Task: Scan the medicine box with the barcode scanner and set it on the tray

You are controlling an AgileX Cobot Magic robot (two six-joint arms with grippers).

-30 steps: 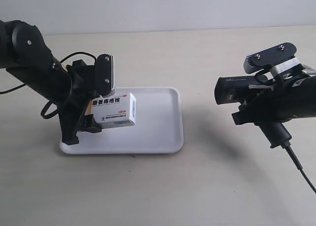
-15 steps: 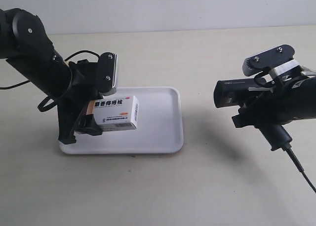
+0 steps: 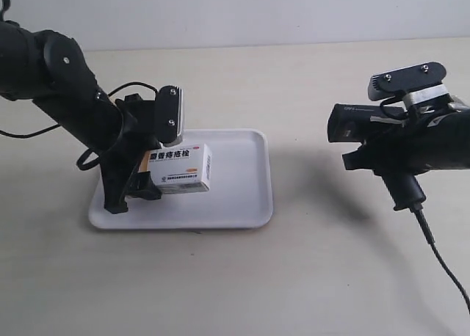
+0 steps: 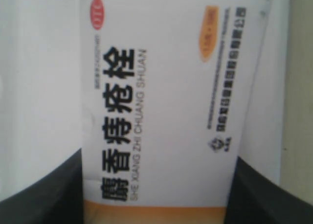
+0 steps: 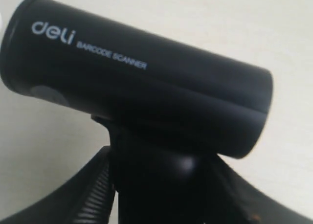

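Sinking toward the tray [image 3: 250,204], medicine box [image 3: 180,169] is clamped tight in the left gripper [image 3: 147,176], lower than a sec ago. Right gripper [image 3: 393,156], closed on the barcode scanner [image 3: 367,122], has backed off to 3 o'clock — scan looks done, drop-off next.

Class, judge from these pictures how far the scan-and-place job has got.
Whether scanning is done cannot be told. In hand: the left gripper holds the medicine box above the tray; the right gripper holds the barcode scanner off to the side. Left: release the box onto the tray.

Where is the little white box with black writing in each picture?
Exterior view: the small white medicine box sits left of centre, held above the white square tray.
Left wrist view: it fills most of the picture.
Right wrist view: not there.
Shared landmark: its black lettering, seen in both views.
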